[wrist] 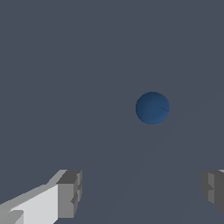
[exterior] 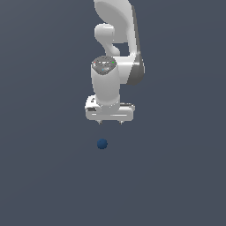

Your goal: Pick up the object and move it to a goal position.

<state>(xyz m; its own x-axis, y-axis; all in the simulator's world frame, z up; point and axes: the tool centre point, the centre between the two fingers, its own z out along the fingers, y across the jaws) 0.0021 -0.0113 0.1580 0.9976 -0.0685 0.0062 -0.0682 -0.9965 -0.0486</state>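
A small dark blue ball point(exterior: 102, 144) lies on the flat grey surface, alone. In the exterior view the white gripper point(exterior: 110, 122) hangs above it, a little toward the exterior view's right, with a clear gap between fingertips and ball. In the wrist view the ball point(wrist: 152, 108) shows beyond the gripper point(wrist: 142, 192), apart from both grey fingertips point(wrist: 70, 192). The fingers stand wide apart and hold nothing. No goal marker shows in either view.
The white arm point(exterior: 115, 39) rises behind the gripper toward the top of the exterior view. The grey surface point(exterior: 44, 176) fills both views, with no other objects and no edges in sight.
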